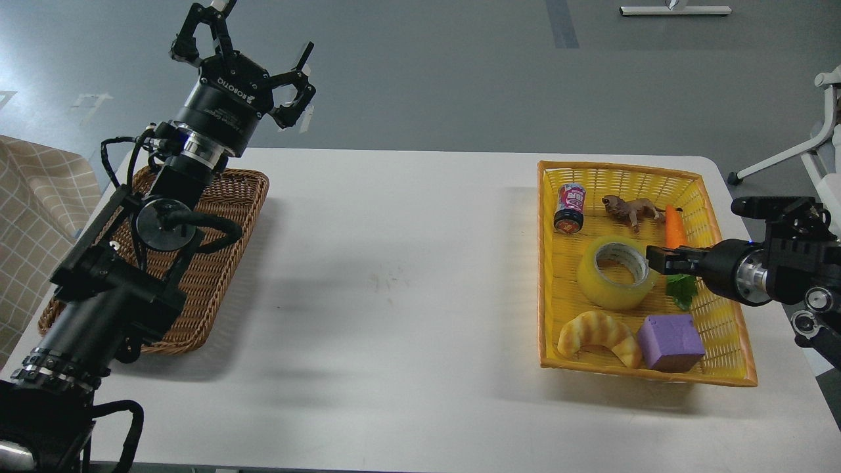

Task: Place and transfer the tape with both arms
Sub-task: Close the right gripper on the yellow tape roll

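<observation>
The tape (601, 286), a wide yellow translucent roll with a grey-white core, lies flat in the middle of the yellow basket (550, 263) at the table's right. My right gripper (662, 259) reaches in from the right, low over the basket, its dark tip at the roll's right rim. Its fingers cannot be told apart. My left gripper (263, 36) is raised high above the table's far left corner, fingers spread wide and empty, over the back end of the brown wicker basket (236, 203).
The yellow basket also holds a small can (569, 207), a toy lion (632, 209), an orange carrot (675, 228) with green leaves, a golden croissant toy (598, 335) and a purple block (670, 341). A checked cloth (33, 197) hangs at the left.
</observation>
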Controlling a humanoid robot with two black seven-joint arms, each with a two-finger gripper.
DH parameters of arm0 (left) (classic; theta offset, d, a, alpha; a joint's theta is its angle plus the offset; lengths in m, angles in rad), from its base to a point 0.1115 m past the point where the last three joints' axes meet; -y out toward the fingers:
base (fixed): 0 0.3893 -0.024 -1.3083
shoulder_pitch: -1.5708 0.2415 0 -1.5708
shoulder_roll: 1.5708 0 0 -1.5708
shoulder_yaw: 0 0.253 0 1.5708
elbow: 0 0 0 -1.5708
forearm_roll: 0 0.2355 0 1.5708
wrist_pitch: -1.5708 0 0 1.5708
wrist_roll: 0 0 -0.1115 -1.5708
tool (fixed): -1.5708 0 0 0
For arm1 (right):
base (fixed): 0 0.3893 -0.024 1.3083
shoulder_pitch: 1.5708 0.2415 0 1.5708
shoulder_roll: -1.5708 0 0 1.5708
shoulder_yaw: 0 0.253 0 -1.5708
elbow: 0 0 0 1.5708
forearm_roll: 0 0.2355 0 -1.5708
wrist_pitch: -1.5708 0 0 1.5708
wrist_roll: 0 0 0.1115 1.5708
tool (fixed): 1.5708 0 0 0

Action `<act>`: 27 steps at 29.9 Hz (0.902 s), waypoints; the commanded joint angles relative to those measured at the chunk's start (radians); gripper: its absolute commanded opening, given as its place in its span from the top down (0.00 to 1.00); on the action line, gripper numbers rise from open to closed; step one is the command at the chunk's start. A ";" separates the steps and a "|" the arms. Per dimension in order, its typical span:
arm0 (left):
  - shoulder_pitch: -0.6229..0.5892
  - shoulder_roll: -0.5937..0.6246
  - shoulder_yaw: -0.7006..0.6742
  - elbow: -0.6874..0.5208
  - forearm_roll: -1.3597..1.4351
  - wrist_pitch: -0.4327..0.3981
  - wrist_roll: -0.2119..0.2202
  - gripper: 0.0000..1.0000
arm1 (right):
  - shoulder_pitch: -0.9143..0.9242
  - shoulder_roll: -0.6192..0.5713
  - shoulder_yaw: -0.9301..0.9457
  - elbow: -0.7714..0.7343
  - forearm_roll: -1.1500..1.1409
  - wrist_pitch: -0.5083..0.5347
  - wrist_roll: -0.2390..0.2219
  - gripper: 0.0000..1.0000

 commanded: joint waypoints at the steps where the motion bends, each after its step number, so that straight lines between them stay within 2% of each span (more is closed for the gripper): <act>1: 0.002 0.000 0.000 0.000 0.000 0.000 0.000 0.02 | 0.008 0.013 -0.010 -0.003 0.000 0.000 0.000 0.46; 21: 0.009 0.004 0.000 -0.002 0.000 0.000 0.000 0.02 | 0.034 0.105 -0.051 -0.118 -0.003 0.000 -0.002 0.46; 27: 0.011 0.006 -0.001 0.000 0.000 0.000 0.000 0.02 | 0.036 0.110 -0.053 -0.129 -0.002 0.000 -0.003 0.63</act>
